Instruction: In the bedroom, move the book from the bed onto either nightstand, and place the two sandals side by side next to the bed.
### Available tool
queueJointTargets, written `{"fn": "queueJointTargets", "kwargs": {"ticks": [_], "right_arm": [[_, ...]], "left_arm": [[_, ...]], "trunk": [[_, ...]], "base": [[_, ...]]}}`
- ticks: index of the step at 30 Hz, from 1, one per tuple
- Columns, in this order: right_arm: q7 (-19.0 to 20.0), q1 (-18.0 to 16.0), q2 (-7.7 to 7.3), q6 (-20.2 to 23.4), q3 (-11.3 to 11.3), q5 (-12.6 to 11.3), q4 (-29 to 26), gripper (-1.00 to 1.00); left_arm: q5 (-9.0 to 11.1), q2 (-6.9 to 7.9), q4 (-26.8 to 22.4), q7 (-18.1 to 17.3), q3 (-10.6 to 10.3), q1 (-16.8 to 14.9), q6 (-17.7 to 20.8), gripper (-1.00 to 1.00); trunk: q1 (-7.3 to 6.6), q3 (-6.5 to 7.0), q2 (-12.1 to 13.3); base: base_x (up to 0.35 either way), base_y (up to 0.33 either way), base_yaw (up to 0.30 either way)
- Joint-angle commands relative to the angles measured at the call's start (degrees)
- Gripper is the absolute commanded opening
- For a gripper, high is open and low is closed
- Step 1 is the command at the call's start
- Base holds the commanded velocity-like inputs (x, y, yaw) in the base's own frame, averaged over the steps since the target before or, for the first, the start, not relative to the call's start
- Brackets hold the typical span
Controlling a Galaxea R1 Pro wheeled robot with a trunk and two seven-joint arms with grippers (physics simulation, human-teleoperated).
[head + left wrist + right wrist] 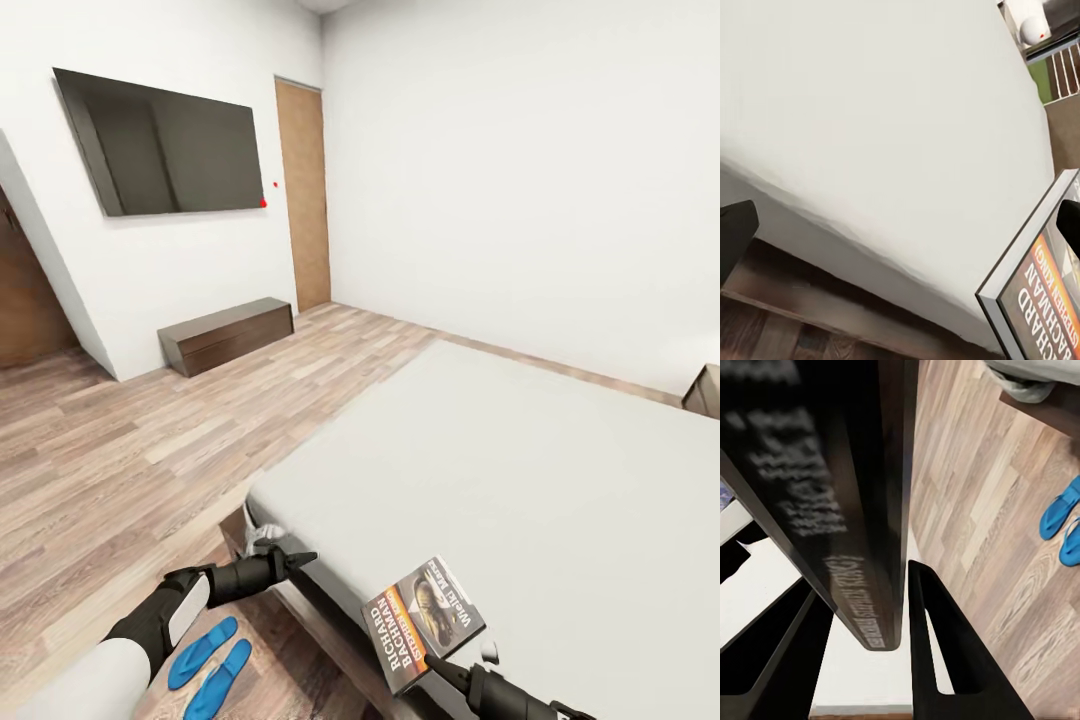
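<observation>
**Desk:** Where is the book point(425, 622)?

**Photographer:** Lifted over the near corner of the bed point(520, 470), tilted cover-up, gripped at its lower edge by the right pincer point(447, 668). In the right wrist view a black finger point(945, 660) presses flat against the dark cover.

**Desk:** How should it handle?

**Photographer:** Likely thick and stiff, a book that will hardly flex but may slip; a hold nearer the spine looks safest.

**Desk:** And the arms?

**Photographer:** The right forearm rises from low beside the mattress. The left arm reaches forward to the bed's corner, its left pincer point(300, 557) grasping nothing, its fingers parted wide. Two blue sandals point(210, 655) lie together on the floor point(120, 450) beside the bed.
</observation>
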Motion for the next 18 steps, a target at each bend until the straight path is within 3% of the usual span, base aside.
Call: {"fn": "queueJointTargets", "kwargs": {"ticks": [1, 18], "right_arm": [[0.2, 0.0, 0.01, 0.6, -0.5, 0.2, 0.0, -1.0], [0.2, 0.0, 0.01, 0.6, -0.5, 0.2, 0.0, -1.0]], "left_arm": [[0.6, 0.05, 0.0, 0.0, -0.3, 0.0, 0.4, 1.0], [0.6, 0.05, 0.0, 0.0, -0.3, 0.0, 0.4, 1.0]], "trunk": [[0.0, -0.08, 0.0], [0.0, -0.5, 0.0]], "base": [[0.0, 0.0, 0.279], [0.0, 0.0, 0.279]]}}
